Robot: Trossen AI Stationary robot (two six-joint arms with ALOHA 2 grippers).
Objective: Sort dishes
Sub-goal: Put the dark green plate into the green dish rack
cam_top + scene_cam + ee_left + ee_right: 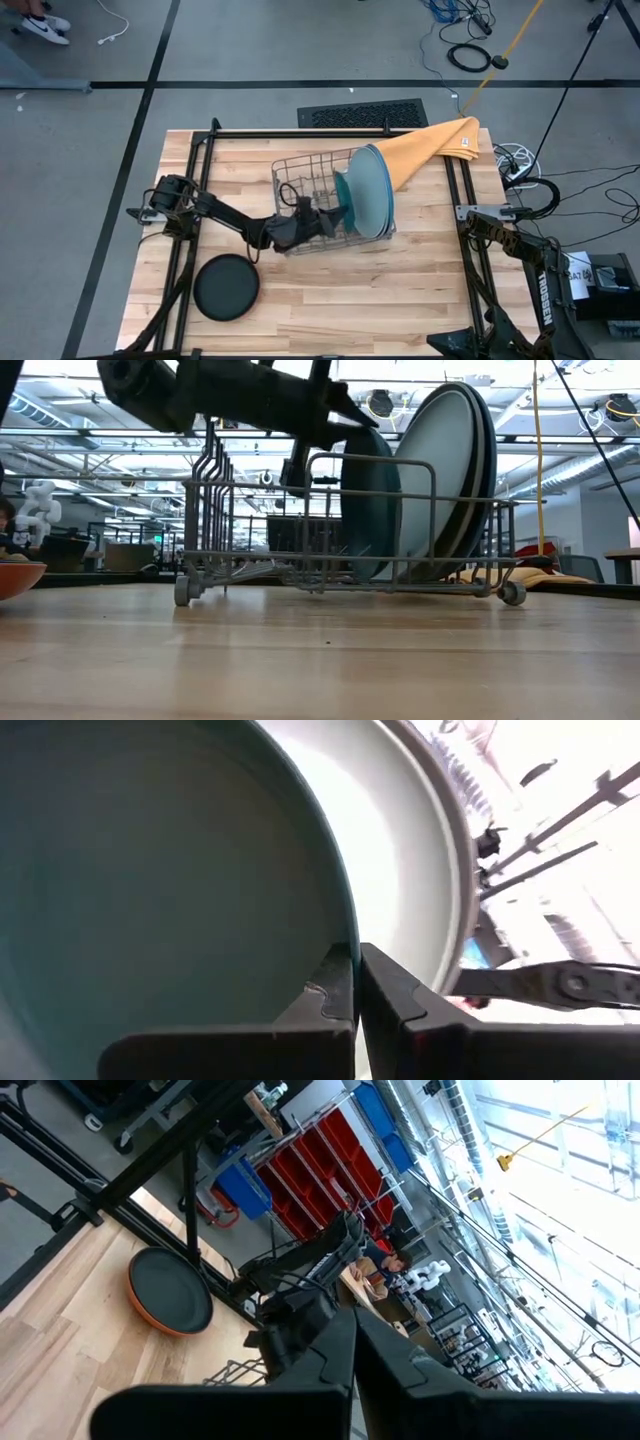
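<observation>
"TROSSEN" reads on the right arm (545, 295); left tool (340, 213) pinches the upright dark teal plate (343, 200) rim; right tool (355, 1342) closed, empty

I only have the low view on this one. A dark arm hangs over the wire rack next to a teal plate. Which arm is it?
Observer: The left one. From above, it reaches in from the table's left side, with the left hand at the dark teal plate.
Operator: Does it have hold of that plate?
Observer: Yes. Its wrist view shows the fingers shut on the plate's rim.
Operator: What's the orange thing at my left edge?
Observer: It's the orange-red outside of a plate that is black inside. It sits on the table, outside the wire rack.
</observation>
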